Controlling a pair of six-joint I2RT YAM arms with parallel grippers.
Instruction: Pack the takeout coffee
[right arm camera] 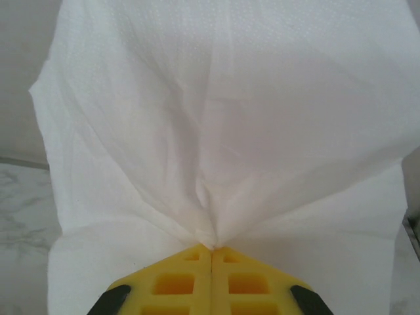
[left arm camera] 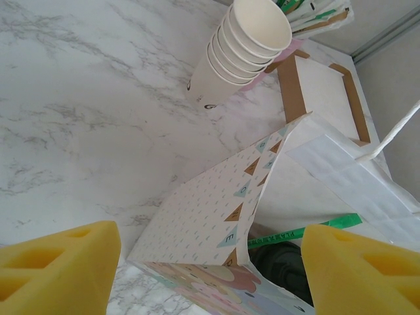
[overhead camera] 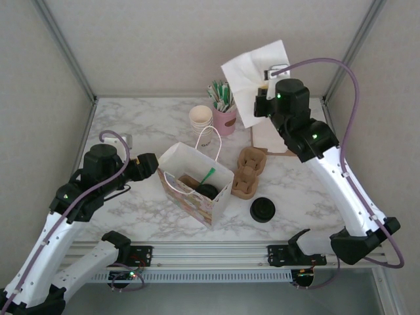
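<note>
I see the coffee [overhead camera: 207,191], black lid w/ green stick [overhead camera: 209,174], down inside the bag [overhead camera: 190,198]. Left gripper [left arm camera: 210,262] approx half open, gripping nothing. Right gripper [right arm camera: 211,252] pinched tight on napkin [right arm camera: 223,131].

Marble table [overhead camera: 151,125] bears paper bag [overhead camera: 191,197], cup tray [overhead camera: 249,172], black lid [overhead camera: 262,210], cup stack [overhead camera: 201,118].

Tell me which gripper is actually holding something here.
The right gripper, pinched shut on the white napkin; the left gripper stands open at the paper bag, empty.
</note>
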